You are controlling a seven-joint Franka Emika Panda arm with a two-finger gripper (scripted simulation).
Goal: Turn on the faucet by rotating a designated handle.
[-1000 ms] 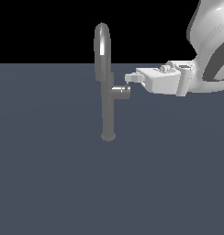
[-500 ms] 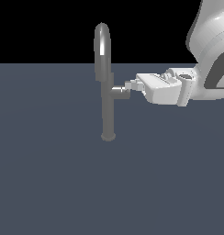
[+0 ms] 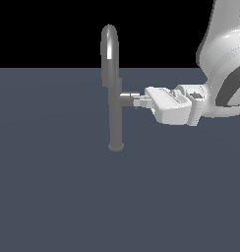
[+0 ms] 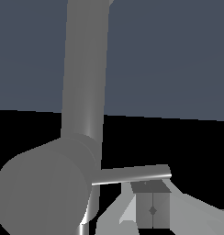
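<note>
The faucet [image 3: 115, 115] is a slim grey column with a high arched spout, standing on a small round base on the dark floor. The handle [image 3: 126, 98] is a short stub jutting from the column toward the exterior view's right. My gripper [image 3: 137, 102] reaches in level from that side, its tip at the stub's end. In the wrist view the stub's round end [image 4: 45, 193] fills the near corner, and the thin lever stick [image 4: 132, 174] juts from it. My gripper [image 4: 153, 195] has its fingers pressed together right beside the stick, with nothing between them.
The white arm [image 3: 220, 74] fills the exterior view's upper right. The dark grey floor [image 3: 53, 187] spreads flat around the faucet base [image 3: 115, 146]. Nothing else stands on it.
My gripper has dropped lower and moved slightly toward the faucet, from above the stub's level to the stub's end. The faucet and handle look unmoved.
</note>
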